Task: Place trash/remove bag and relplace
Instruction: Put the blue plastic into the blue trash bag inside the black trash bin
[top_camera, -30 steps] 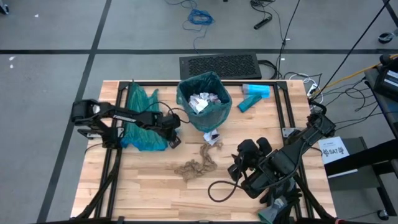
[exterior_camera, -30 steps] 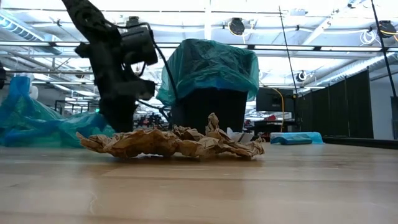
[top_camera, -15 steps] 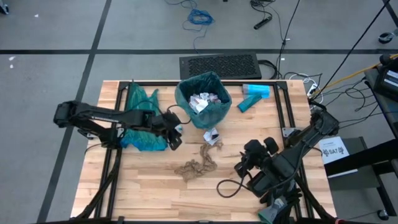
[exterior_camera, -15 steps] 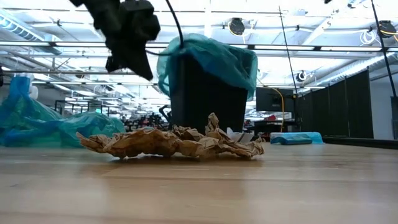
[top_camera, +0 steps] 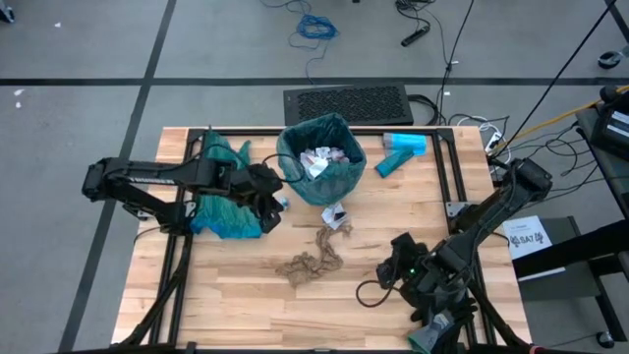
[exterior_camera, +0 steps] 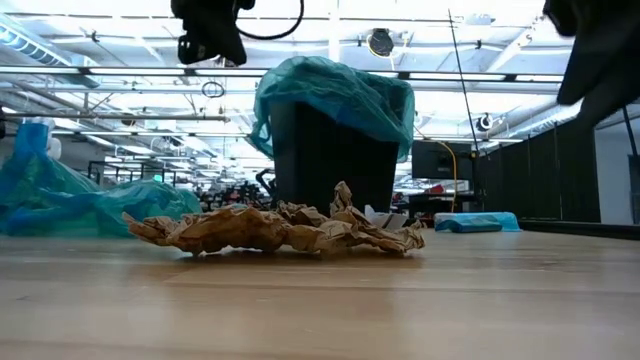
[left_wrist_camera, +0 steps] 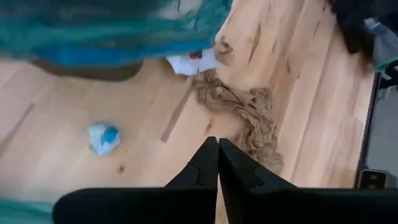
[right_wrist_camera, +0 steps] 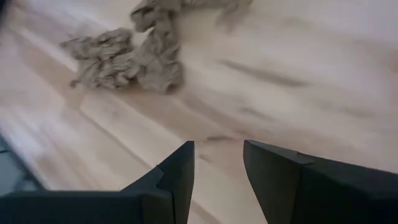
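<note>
A black bin (top_camera: 322,162) lined with a teal bag (exterior_camera: 335,95) stands at the table's far middle, with white wrappers inside. On the table in front of it lie crumpled brown paper (top_camera: 310,258), a white wrapper (top_camera: 336,216) and a small blue-and-white scrap (left_wrist_camera: 102,137). My left gripper (top_camera: 270,197) hangs shut and empty, high above the table just left of the bin (left_wrist_camera: 217,155). My right gripper (top_camera: 393,270) stands open and empty near the table's front right; its fingers (right_wrist_camera: 214,162) point down at bare wood, short of the brown paper (right_wrist_camera: 124,56).
A loose teal bag (top_camera: 221,192) lies heaped at the table's left. A solid light-blue pack (top_camera: 403,147) lies at the far right beside the bin. Black frame rails run along both sides of the table. Bare wood lies along the front edge.
My left gripper has risen well clear of the table beside the bin, staying shut. My right gripper has come down toward the table's front right, rolling at the wrist, and stays open. The trash on the table has not moved.
</note>
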Robot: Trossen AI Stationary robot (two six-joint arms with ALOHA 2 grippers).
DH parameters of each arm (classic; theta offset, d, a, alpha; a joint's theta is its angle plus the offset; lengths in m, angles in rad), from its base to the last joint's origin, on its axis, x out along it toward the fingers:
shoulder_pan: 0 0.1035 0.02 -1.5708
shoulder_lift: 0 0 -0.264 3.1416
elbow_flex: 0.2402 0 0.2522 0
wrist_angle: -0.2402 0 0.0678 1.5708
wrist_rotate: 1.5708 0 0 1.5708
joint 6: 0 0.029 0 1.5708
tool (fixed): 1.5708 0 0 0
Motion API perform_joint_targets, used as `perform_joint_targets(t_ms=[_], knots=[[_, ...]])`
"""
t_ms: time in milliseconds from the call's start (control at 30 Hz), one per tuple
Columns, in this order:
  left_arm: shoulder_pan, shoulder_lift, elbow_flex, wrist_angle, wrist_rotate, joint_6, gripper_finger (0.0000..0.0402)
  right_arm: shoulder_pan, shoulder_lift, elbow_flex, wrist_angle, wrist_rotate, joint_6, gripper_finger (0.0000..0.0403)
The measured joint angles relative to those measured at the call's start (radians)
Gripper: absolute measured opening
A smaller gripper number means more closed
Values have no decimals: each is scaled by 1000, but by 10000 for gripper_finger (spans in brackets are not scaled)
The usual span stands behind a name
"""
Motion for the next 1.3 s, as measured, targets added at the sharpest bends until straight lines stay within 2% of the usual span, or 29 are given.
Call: perform_joint_targets(t_ms=[100,200,367,467,533,633,733,1067,1300], knots=[[4,13,-1,-5,-4,39,32,-11,2,-72,169,1,-3,130],[6,31,-2,-13,-5,44,62,-17,3,-105,268,3,-24,130],[14,51,-2,-1,-47,-14,126,-22,1,-106,274,3,-53,130],[15,72,-2,-20,-64,44,159,-22,1,-106,269,3,-56,130],[15,92,-2,-55,-119,72,170,-22,1,-106,268,3,-57,130],[14,124,-26,-96,-214,113,175,-22,1,-106,266,3,-60,130],[17,155,-72,-80,-239,171,175,-22,1,-106,264,4,-60,130],[28,186,-304,250,-236,173,176,-22,1,-106,297,4,-52,130],[101,190,-405,431,-172,194,176,-22,1,-106,307,3,-7,130]])
